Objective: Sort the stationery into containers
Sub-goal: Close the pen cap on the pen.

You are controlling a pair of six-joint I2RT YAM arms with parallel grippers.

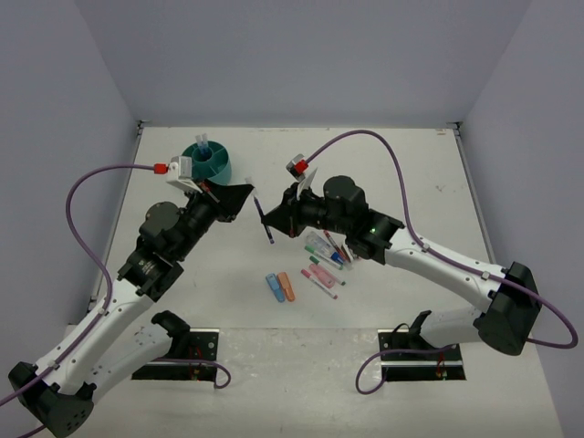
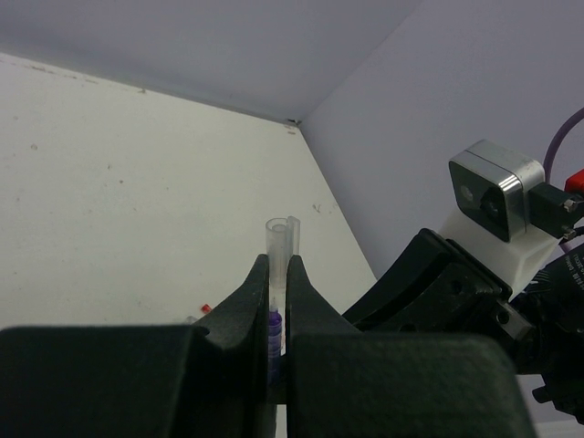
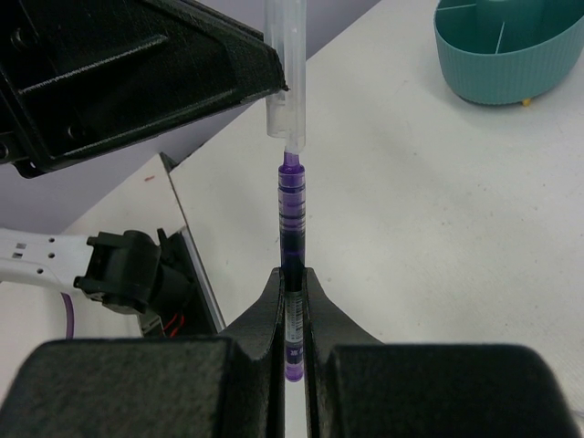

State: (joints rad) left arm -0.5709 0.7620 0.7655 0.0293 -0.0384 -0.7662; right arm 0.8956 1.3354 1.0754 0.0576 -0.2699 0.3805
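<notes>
The left gripper (image 2: 279, 266) pinches a clear pen cap (image 2: 281, 235), with the teal tub (image 1: 208, 162) at its 11 o'clock. The right gripper (image 3: 292, 278) clamps a purple pen (image 3: 291, 205), tip at the cap's mouth. Loose stationery (image 1: 324, 260) lies on the worktop (image 1: 411, 164) at 5 o'clock from that gripper

From where I stand there's one teal tub (image 1: 222, 172), one purple pen (image 3: 292, 205), one clear cap (image 3: 285, 64), one blue piece (image 1: 274, 288), one orange piece (image 1: 288, 287), and a cluster of markers (image 1: 326, 260) too overlapped to count.
</notes>
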